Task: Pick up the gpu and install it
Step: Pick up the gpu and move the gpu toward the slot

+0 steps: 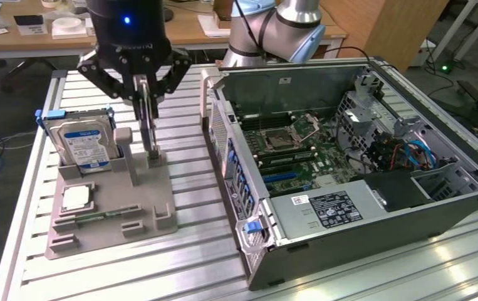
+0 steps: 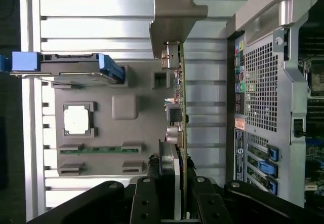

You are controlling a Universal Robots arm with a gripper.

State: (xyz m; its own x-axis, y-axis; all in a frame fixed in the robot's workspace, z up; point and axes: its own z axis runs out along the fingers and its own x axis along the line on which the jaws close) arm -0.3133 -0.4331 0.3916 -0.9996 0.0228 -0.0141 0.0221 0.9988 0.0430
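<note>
gpu [image 2: 181,102] edge-on, clamped in pincer [image 2: 172,176], at grey tray [image 2: 126,135] edge; computer case [image 2: 260,87] just beside.

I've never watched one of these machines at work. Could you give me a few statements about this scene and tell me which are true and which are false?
1. The gripper is clamped on the gpu. True.
2. The gpu already sits inside the computer case. False: it stands upright at the grey holder, outside the case.
3. The hard drive lies flat on the table. False: it stands on edge in the holder.
4. The case is open, with its motherboard showing. True.
5. A green memory stick lies in the holder. True.
</note>
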